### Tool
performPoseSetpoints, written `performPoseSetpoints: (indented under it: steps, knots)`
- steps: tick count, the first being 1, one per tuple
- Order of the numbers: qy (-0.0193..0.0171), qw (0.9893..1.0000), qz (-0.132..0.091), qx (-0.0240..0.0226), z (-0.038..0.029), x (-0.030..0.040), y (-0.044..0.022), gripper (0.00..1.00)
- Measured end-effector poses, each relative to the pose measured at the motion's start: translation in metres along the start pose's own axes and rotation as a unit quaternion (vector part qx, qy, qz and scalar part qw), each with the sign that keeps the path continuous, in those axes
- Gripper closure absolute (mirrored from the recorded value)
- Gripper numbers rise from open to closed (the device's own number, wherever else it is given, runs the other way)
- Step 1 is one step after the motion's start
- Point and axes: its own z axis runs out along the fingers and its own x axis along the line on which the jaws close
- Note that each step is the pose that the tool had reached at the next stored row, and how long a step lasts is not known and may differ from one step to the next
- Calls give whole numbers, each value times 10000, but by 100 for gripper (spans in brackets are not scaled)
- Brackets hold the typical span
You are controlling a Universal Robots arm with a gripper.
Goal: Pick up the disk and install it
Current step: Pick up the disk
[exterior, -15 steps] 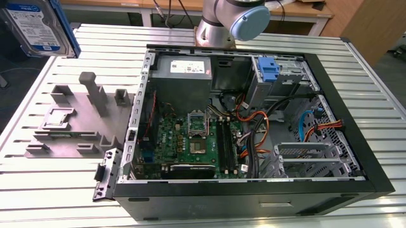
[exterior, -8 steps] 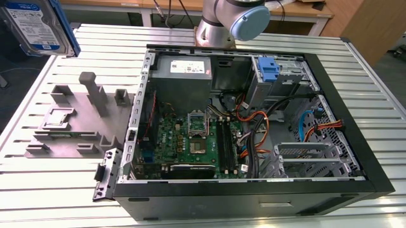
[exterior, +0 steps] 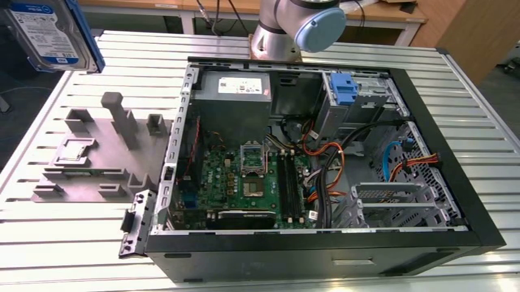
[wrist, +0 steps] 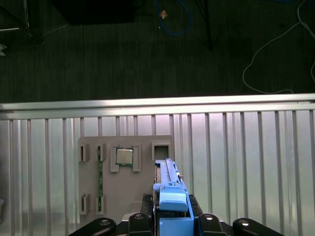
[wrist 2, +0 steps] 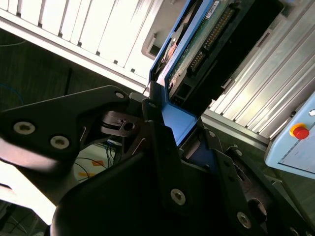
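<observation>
Disk (exterior: 45, 30) aloft, flat face showing (exterior view); first wrist view: gripper (wrist: 172, 219) clamps its edge.

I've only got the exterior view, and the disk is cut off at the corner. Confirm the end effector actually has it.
Observer: Yes. In the second wrist view the end effector is shut on the disk, gripping its blue-framed end.
Operator: Tell me what's beneath it.
Observer: In the first wrist view the disk hangs edge-on above the grey fixture on the slatted table.
</observation>
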Motion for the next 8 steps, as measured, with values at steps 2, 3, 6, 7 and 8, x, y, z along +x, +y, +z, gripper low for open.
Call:
performPoseSetpoints:
  steps: [2, 3, 6, 7, 8]
  knots:
    - [0, 10000, 0, 0, 0, 0, -2, 63]
    - [0, 10000, 0, 0, 0, 0, -3, 63]
    - [0, 10000, 0, -1, -4, 0, -3, 63]
    - [0, 10000, 0, -1, -8, 0, -3, 63]
    - [0, 10000, 0, 0, -12, 0, -3, 63]
